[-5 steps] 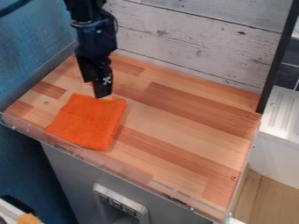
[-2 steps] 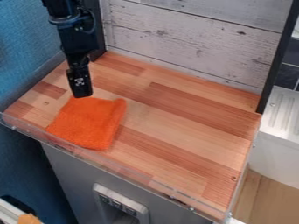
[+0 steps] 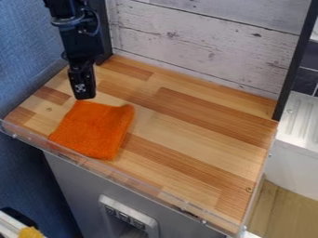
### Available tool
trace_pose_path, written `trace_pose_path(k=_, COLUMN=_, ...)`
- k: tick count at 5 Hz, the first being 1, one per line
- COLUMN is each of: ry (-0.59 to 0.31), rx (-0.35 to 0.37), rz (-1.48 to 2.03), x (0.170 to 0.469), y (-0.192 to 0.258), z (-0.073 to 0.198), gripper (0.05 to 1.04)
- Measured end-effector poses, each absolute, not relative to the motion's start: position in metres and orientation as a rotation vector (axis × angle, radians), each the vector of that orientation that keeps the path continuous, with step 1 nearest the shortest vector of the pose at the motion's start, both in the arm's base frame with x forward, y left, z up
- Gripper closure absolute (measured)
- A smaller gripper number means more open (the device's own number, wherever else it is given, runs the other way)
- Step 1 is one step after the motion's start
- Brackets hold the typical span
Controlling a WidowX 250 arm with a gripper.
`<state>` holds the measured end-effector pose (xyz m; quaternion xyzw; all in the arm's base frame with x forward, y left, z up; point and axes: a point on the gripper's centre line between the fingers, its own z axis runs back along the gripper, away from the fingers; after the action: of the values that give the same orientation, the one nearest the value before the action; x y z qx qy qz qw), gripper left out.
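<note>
The black gripper (image 3: 84, 96) hangs down at the upper left of the camera view, its tip by the top edge of an orange cloth (image 3: 94, 129). Whether the tip touches the cloth I cannot tell. The cloth lies flat, roughly square, on the left part of the wooden work surface (image 3: 192, 135), with its top right corner slightly raised.
A whitewashed plank wall (image 3: 205, 42) stands behind the surface and a blue wall (image 3: 28, 51) at its left. A clear low rim (image 3: 124, 173) runs along the front edge. A dark post (image 3: 292, 69) rises at the back right corner.
The gripper has shifted left from above the cloth's top right part to its top left corner, then risen slightly. The cloth has stayed in place.
</note>
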<state>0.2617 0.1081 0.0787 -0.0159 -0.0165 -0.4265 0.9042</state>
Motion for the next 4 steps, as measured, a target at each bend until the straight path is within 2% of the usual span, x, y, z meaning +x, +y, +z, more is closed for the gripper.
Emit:
trace_pose_path(k=1, ry=-0.014, rx=-0.053, rz=-0.894, x=0.261, y=0.109, z=0.07, gripper=0.935)
trace_pose_path(k=2, ry=0.017, rx=-0.068, rz=-0.886, x=0.258, y=0.113, z=0.06, gripper=1.017)
trace_pose_path(k=4, ry=0.05, rx=-0.036, rz=-0.871, x=0.265, y=0.114, z=0.04, gripper=1.021)
